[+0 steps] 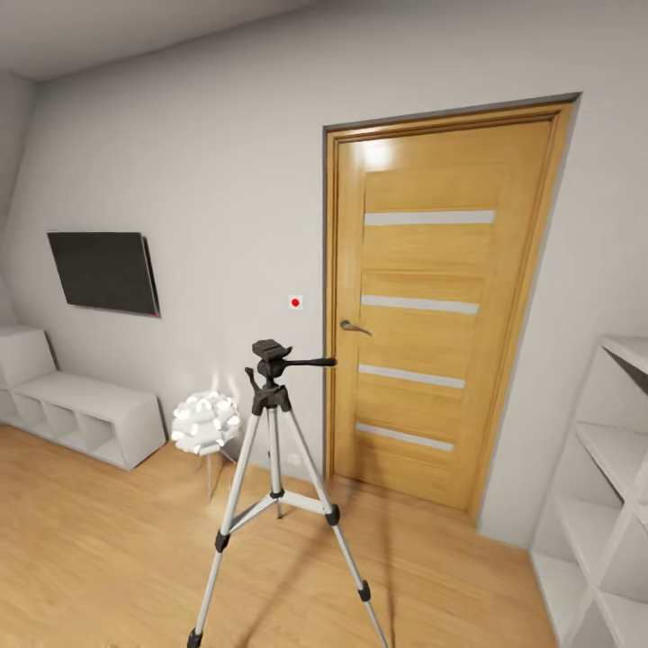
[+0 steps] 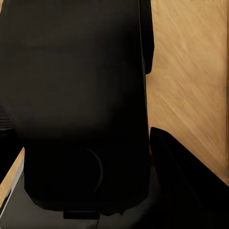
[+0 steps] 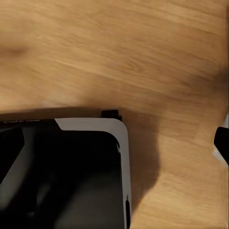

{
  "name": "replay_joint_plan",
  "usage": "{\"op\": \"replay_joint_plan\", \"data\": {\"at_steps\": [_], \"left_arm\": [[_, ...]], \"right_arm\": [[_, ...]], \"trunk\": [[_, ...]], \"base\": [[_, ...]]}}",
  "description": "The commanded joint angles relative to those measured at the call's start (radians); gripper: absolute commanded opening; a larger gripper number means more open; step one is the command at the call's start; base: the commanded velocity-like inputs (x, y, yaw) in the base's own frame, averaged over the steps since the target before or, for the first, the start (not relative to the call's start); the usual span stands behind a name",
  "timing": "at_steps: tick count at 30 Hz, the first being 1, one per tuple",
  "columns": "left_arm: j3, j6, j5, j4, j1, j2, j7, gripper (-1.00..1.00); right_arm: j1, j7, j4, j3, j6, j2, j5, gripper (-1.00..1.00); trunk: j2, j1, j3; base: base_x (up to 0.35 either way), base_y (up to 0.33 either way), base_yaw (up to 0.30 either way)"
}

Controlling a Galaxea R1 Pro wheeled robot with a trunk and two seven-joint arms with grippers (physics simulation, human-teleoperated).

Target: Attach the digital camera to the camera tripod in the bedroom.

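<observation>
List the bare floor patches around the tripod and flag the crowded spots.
Bare wood floor lies between the camera tripod and the low white cabinet, and between the tripod and the white shelf. Crowded: the white lamp just behind the tripod, near the door.

Left wrist view: dark digital camera close to lens. Right wrist view: grey-edged black base corner [image 3: 95, 167]. Gripper states unreadable.

The camera tripod [image 1: 274, 450]'s feet are cut off below.
</observation>
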Motion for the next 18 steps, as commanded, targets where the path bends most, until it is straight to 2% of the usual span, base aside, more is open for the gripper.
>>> {"op": "replay_joint_plan", "data": {"at_steps": [1, 9, 18], "left_arm": [[-0.009, -0.003, 0.008, 0.002, -0.001, 0.0, -0.004, -1.0], [-0.008, -0.005, 0.01, 0.002, -0.001, 0.001, -0.003, -1.0], [-0.007, -0.01, 0.015, 0.002, -0.001, 0.001, -0.003, -1.0]], "right_arm": [[-0.001, 0.002, 0.003, -0.009, -0.006, -0.001, 0.009, 1.0], [-0.001, 0.001, 0.003, -0.009, -0.007, -0.001, 0.009, 1.0], [-0.001, 0.001, 0.003, -0.008, -0.007, -0.001, 0.009, 1.0]], "trunk": [[-0.001, 0.0, 0.0], [-0.001, 0.0, 0.0], [-0.001, 0.0, 0.0]], "base": [[0.058, -0.279, 0.221], [0.072, -0.246, 0.251], [0.011, -0.034, 0.268]]}}
